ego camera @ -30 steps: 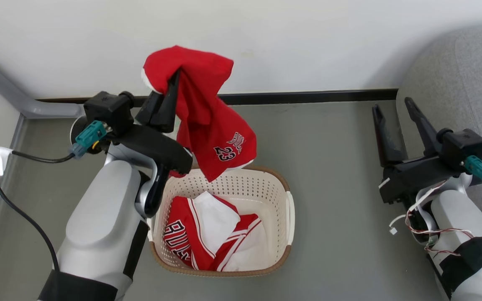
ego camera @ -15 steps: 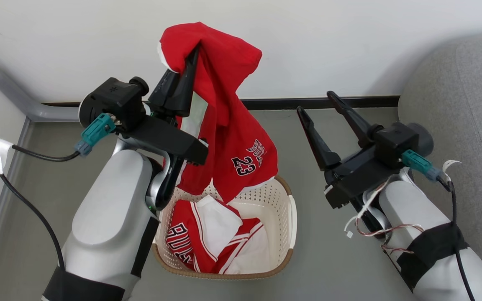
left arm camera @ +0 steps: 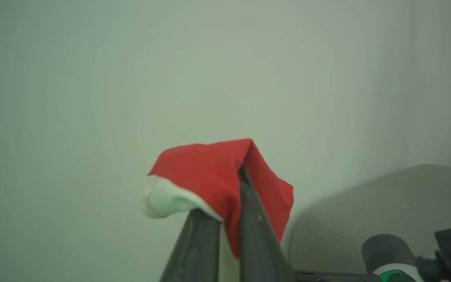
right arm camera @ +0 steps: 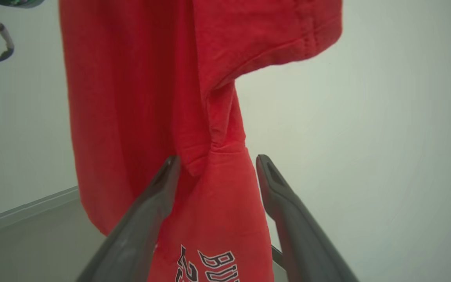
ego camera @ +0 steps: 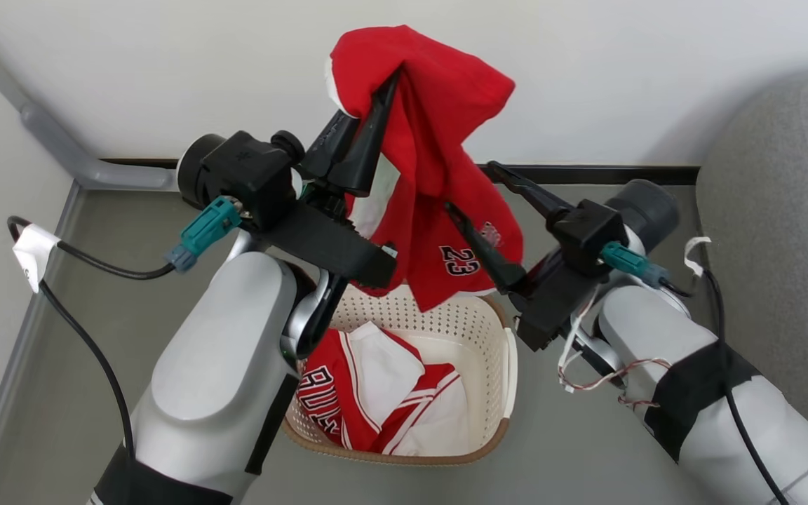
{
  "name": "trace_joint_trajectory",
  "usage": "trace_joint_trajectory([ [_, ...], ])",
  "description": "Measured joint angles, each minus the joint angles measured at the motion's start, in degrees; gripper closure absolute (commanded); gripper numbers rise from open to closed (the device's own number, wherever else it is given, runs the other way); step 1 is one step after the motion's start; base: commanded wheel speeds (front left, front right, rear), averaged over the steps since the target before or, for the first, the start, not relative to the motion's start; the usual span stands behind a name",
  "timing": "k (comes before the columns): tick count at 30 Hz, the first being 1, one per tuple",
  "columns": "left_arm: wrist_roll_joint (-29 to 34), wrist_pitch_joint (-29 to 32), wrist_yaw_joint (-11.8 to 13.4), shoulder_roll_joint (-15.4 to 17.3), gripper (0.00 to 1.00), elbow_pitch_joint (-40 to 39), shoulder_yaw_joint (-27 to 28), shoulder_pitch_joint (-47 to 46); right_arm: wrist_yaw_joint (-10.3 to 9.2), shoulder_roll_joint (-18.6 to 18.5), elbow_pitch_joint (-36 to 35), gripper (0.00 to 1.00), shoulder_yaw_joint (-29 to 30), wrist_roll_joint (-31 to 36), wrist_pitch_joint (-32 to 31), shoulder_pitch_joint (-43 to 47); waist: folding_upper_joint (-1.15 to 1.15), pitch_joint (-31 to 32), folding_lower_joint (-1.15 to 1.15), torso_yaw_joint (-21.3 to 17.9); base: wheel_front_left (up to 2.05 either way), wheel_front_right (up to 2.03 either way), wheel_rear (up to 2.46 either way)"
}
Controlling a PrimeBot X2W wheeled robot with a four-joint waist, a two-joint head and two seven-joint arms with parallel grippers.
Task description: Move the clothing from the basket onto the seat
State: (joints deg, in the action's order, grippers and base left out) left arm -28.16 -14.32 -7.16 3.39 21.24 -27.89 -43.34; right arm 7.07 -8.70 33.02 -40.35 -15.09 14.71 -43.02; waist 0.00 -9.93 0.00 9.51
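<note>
Overhead, the left pincer [ego camera: 383, 98] is clamping its two long dark fingers together on the top fold of a soft, shiny red garment [ego camera: 439, 161] with white trim and black-and-white "23" lettering, holding it high against the pale wall [ego camera: 165, 70]. That red garment is draping over the fingertips and hanging down to their right. Its lower hem is dangling just above the far rim of the oval cream perforated plastic laundry basket [ego camera: 509, 351] with a brown woven-look rim.

The right pincer [ego camera: 470, 188] is reaching in from the right with its fingers spread wide apart. In the right wrist view the hanging cloth is lying between the two fingers, just above the lettering, and is not being squeezed.

A second, crumpled red and white garment [ego camera: 376, 393] with striped edging and black-and-white lettering is lying inside the laundry basket, toward its left side. The laundry basket is standing on the grey floor [ego camera: 572, 435], near the robot, between the two arms. The large grey textured fabric sofa [ego camera: 776, 210] is sitting at the far right, apart from the laundry basket.
</note>
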Motion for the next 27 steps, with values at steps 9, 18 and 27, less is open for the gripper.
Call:
trace_joint_trajectory([
  [9,-0.5,-0.1,0.0,-0.4,1.00,-2.9,-3.1,-0.9,0.00,0.9,8.5,0.00,-4.0,-0.2,0.0,-6.7,0.00,-0.1,0.00,3.1,0.00,0.00,0.00],
  [18,-1.0,-0.2,0.0,-0.6,1.00,-3.9,-3.9,-0.7,0.00,2.9,13.6,1.00,-5.9,-3.6,0.0,-9.5,0.00,-0.3,0.00,5.5,0.00,0.00,0.00],
  [27,-1.1,-0.2,0.1,0.2,0.05,-2.7,-0.8,1.0,0.00,3.6,13.7,1.00,-6.2,-7.8,0.0,-10.4,0.00,-0.8,0.00,5.4,0.00,0.00,0.00],
])
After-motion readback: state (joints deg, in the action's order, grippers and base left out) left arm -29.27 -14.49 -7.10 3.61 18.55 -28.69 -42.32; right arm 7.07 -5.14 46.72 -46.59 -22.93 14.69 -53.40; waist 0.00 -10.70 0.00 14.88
